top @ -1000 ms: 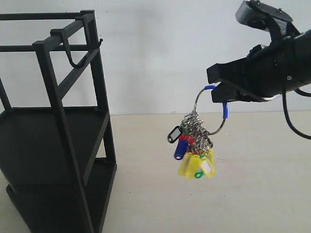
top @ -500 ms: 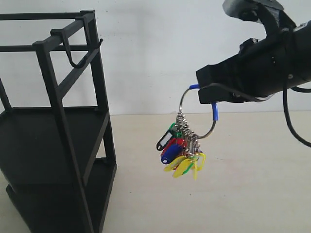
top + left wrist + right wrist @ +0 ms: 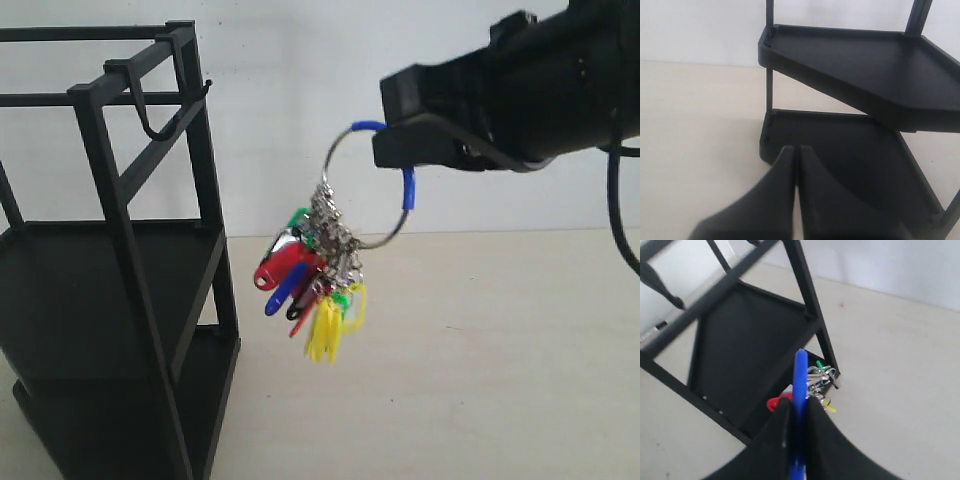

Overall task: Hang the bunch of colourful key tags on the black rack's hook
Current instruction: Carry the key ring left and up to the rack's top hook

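The right gripper (image 3: 386, 128) reaches in from the upper right of the exterior view and is clamped on the large wire ring (image 3: 326, 165) of the colourful key tag bunch (image 3: 310, 280). The right wrist view shows its two fingers pinching a blue-sleeved part of the wire (image 3: 800, 375). Gripping the ring at its top and side seems chosen so that the loop stays open and faces the black rack (image 3: 113, 200), with the tags left free to dangle below it. The bunch hangs in the air at the centre of the frame, right of the rack and above the beige tabletop (image 3: 500, 350). It is well apart from the hook (image 3: 148, 128) in the upper left, and the ring sits a little lower than the hook's upturned tip, so it probably has to rise before it can drop over. The tags fan toward the lower left rather than straight down and look blurred, which suggests a swing. The left gripper (image 3: 795, 150) has its fingers pressed together on nothing. It is held still above the table, away from the rack, probably to keep out of the way. There is one rack with two flat shelves in sight, an upper shelf (image 3: 865, 65) and a lower shelf (image 3: 850, 160). There is also one hook, one bunch, and one large ring with two blue-sleeved stretches. The tags show red, blue, green, black and several yellow, but they overlap and blur too much to count.
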Controlling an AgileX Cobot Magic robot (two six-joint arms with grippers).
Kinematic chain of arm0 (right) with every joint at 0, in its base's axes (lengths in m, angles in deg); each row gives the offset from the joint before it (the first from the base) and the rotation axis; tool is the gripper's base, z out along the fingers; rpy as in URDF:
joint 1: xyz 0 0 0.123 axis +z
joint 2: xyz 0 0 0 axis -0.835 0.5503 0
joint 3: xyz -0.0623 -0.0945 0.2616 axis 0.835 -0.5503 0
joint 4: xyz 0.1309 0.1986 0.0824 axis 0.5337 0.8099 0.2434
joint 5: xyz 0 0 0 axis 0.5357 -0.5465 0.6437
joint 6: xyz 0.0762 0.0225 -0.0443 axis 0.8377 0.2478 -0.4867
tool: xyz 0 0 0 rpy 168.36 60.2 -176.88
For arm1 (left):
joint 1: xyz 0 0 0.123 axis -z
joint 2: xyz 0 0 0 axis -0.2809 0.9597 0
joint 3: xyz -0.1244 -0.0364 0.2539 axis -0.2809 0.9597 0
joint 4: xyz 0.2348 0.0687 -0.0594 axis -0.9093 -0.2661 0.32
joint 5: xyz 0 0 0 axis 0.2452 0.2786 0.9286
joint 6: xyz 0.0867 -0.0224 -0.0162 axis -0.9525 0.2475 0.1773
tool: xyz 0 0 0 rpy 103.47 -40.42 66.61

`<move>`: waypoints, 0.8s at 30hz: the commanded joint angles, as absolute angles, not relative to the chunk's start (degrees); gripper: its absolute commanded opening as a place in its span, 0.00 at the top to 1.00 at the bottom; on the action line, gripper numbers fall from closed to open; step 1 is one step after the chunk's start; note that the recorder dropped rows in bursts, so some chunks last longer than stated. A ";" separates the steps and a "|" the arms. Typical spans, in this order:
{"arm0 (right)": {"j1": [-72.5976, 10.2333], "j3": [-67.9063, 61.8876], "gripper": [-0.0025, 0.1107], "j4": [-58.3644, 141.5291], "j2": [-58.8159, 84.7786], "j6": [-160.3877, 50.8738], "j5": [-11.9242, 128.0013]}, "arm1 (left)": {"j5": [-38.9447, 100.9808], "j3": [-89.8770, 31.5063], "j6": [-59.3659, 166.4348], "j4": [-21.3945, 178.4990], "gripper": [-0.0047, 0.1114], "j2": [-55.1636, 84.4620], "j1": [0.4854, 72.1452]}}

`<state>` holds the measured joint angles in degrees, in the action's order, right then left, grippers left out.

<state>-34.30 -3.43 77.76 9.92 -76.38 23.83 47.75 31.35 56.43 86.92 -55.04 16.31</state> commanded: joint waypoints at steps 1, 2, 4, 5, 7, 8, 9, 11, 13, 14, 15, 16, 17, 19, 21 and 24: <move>-28.95 -3.29 0.98 79.81 8.18 -76.93 30.22 | 47.31 31.51 56.23 86.64 0.92 -55.16 16.35; -28.00 -3.29 0.98 79.55 8.43 -76.93 31.13 | 47.31 31.51 56.23 86.64 0.92 -55.16 16.35; -26.17 -3.29 0.98 79.34 8.75 -77.05 33.54 | 47.31 31.51 56.23 86.64 0.92 -55.16 16.35; -25.67 -3.29 0.98 79.33 8.75 -77.18 34.75 | 47.31 31.51 56.23 86.64 0.92 -55.16 16.35; -24.73 -3.29 0.98 79.33 8.75 -77.18 37.09 | 47.31 31.51 56.23 86.64 0.92 -55.16 16.35; -24.48 -3.29 0.98 79.33 8.75 -77.18 37.61 | 47.31 31.51 56.23 86.64 0.92 -55.16 16.35; -24.37 -3.29 0.98 79.33 8.75 -77.07 37.95 | 47.31 31.51 56.23 86.64 0.92 -55.16 16.35; -23.39 -3.29 0.98 79.65 9.19 -77.07 38.66 | 47.31 31.51 56.23 86.64 0.92 -55.16 16.35; -22.14 -3.29 0.98 79.65 9.84 -77.07 39.99 | 47.31 31.51 56.23 86.64 0.92 -55.16 16.35; -21.66 -3.29 0.98 79.65 10.17 -77.07 40.87 | 47.31 31.51 56.23 86.64 0.92 -55.16 16.35; -21.10 -3.29 0.98 79.65 10.64 -77.07 41.77 | 47.31 31.51 56.23 86.64 0.92 -55.16 16.35; -20.60 -3.29 0.98 79.65 11.21 -77.07 43.01 | 47.31 31.51 56.23 86.64 0.92 -55.16 16.35; -20.06 -3.29 0.98 79.65 11.74 -77.07 43.71 | 47.31 31.51 56.23 86.64 0.92 -55.16 16.35; -20.05 -3.29 0.98 79.65 12.79 -77.07 45.39 | 47.31 31.51 56.23 86.64 0.92 -55.16 16.35; -20.05 -3.29 0.98 79.65 13.84 -77.07 46.41 | 47.31 31.51 56.23 86.64 0.92 -55.16 16.35; -19.70 -3.29 0.98 79.94 15.09 -76.80 47.78 | 47.31 31.51 56.23 86.64 0.92 -55.16 16.35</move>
